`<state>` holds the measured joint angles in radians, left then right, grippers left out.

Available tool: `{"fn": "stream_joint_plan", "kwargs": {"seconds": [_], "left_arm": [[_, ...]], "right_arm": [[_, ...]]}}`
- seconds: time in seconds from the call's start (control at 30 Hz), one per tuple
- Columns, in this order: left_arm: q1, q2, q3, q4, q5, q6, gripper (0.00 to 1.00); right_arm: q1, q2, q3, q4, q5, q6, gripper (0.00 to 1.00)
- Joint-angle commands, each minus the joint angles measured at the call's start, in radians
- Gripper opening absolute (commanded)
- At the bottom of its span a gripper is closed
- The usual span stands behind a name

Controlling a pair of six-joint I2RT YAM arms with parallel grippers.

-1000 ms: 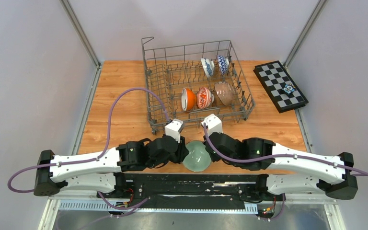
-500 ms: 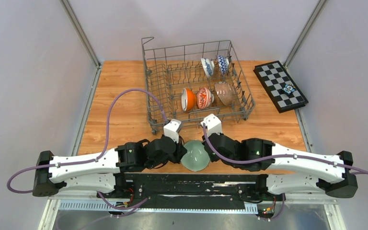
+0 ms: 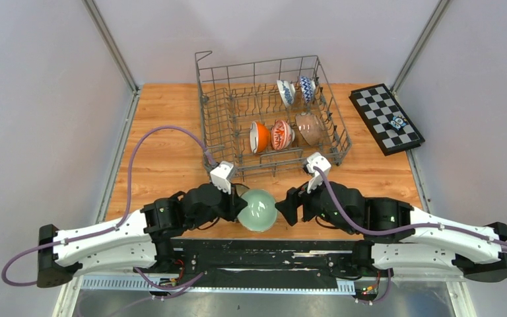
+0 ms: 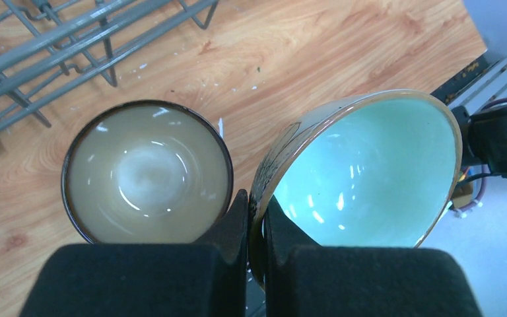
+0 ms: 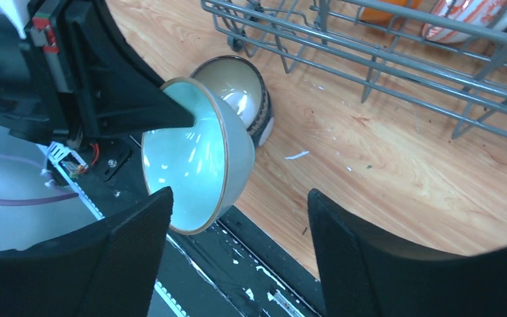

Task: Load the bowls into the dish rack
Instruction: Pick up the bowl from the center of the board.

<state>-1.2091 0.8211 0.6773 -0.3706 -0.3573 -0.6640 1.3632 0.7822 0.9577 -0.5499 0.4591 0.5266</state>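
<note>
Top view: the left pincer [image 3: 239, 206] is clamped on the rim of the pale green bowl [image 3: 257, 210]. The bowl hangs tipped on edge over the near side of the worktop [image 3: 165, 132], short of the dish rack [image 3: 204, 125]. The right pincer [image 3: 284, 212] sits just beside it, jaws wide, touching nothing. The rack's middle and right rows already hold bowls, but the left rows look free, so I'd head there.

Left wrist: one finger inside the rim and one outside, so it's a thin pinch. The dark-rimmed beige bowl [image 4: 146, 172] sits upright on the wood right next to it. I'd lift straight up first so the green one doesn't clip it.

Right wrist: the bowl's mouth faces left. I'd hold that tilt, slot it between the tines, and go slow.
</note>
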Motion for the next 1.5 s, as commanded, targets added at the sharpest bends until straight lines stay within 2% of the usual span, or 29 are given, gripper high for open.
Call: {"fn": "stream_joint_plan", "kwargs": {"seconds": [0.0,0.17,0.33,0.57,1.03,1.47], "left_arm": [[0.062,-0.078,-0.023,0.157,0.092,0.026,0.00],[0.130,-0.132,-0.056,0.216,0.181,0.030,0.00],[0.215,-0.168,-0.128,0.358,0.330,-0.021,0.00],[0.325,-0.228,-0.211,0.534,0.488,-0.102,0.00],[0.404,-0.293,-0.315,0.793,0.603,-0.231,0.00],[0.411,-0.305,-0.342,0.820,0.596,-0.253,0.00]], "right_arm": [[0.008,-0.038,-0.033,0.094,-0.062,-0.017,0.81],[0.008,-0.049,-0.045,0.170,-0.130,-0.026,0.95],[-0.001,-0.028,-0.052,0.209,-0.155,0.015,1.00],[-0.022,-0.011,-0.089,0.275,-0.186,0.079,1.00],[-0.033,-0.021,-0.149,0.436,-0.200,0.107,1.00],[-0.033,-0.018,-0.153,0.526,-0.244,0.100,0.99]]}}
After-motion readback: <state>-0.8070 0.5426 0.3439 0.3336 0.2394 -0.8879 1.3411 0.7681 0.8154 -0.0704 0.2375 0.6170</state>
